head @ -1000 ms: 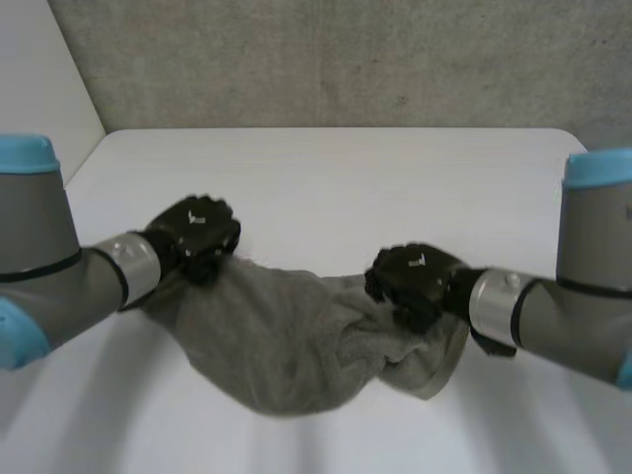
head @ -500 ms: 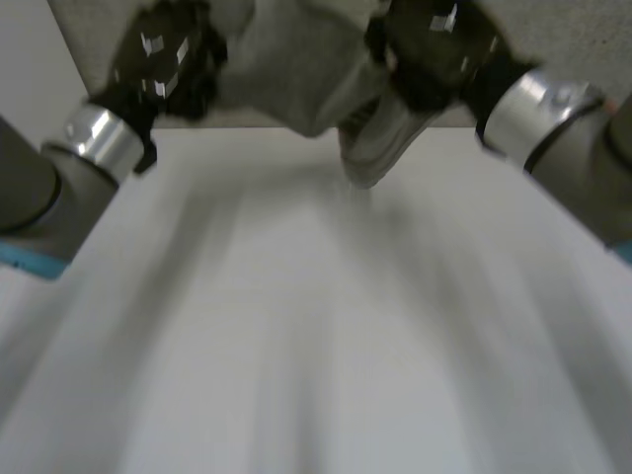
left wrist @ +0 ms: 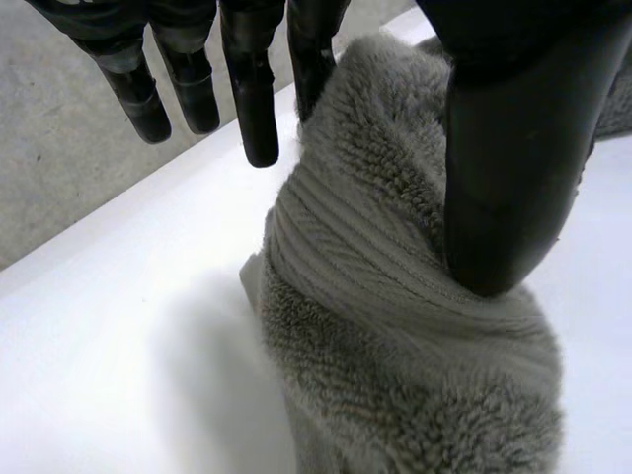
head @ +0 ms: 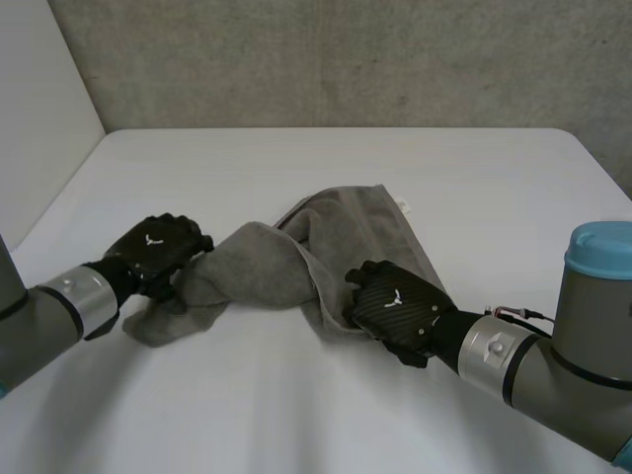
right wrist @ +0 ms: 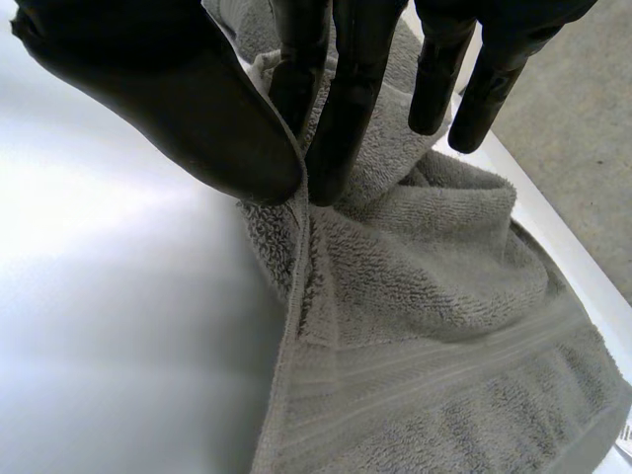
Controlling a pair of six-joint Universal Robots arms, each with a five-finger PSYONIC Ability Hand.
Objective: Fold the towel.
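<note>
- The towel [head: 296,262] lies bunched on the table [head: 474,188], running between both hands.
- One end sits between the thumb and fingers of the left hand [head: 158,252].
- Its opposite edge is pinched between the thumb and fingers of the right hand [head: 395,306].

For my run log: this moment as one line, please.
towel: bunched on table | left robot hand: releases its end | right robot hand: pinches its edge | not folded
</note>
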